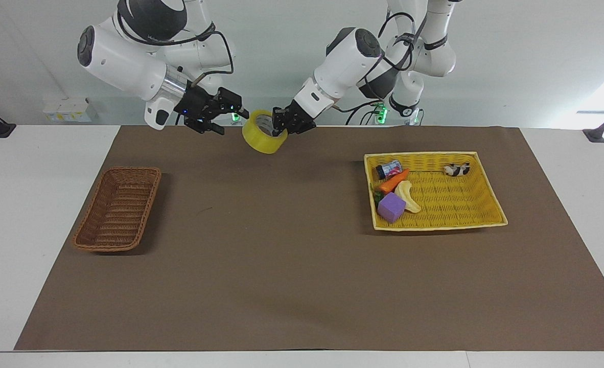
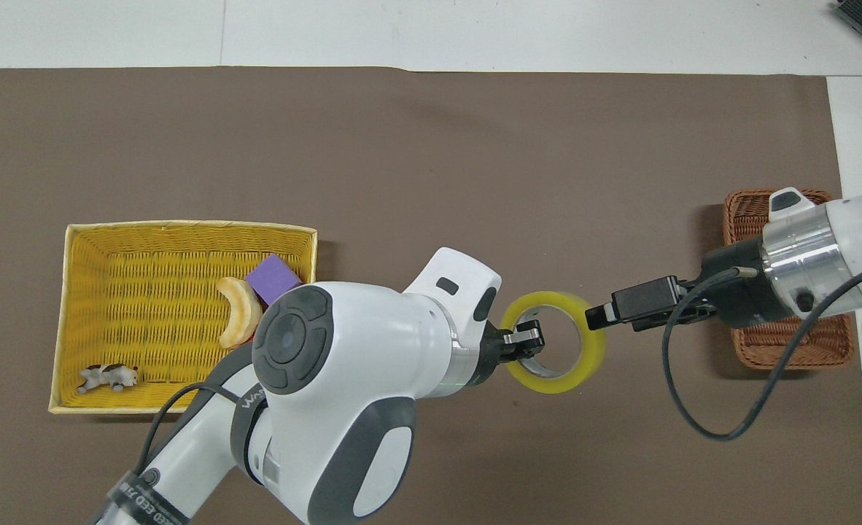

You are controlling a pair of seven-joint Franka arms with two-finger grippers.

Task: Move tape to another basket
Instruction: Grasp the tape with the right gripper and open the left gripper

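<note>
Facing view: left gripper (image 1: pixel 281 122) is clamped on the tape (image 1: pixel 261 134), up in the air over the mat (image 1: pixel 281 266), with the right gripper (image 1: pixel 219 118) spread wide just beside it. Overhead view: tape (image 2: pixel 580 357) hangs between both grippers, well apart from the basket (image 2: pixel 788 350) at the right arm's end.

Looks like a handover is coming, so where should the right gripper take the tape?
Probably the tape's free wall nearest the right gripper, one finger through the hole. The left gripper pinches the other wall, holding the roll roughly flat over the mat.
</note>
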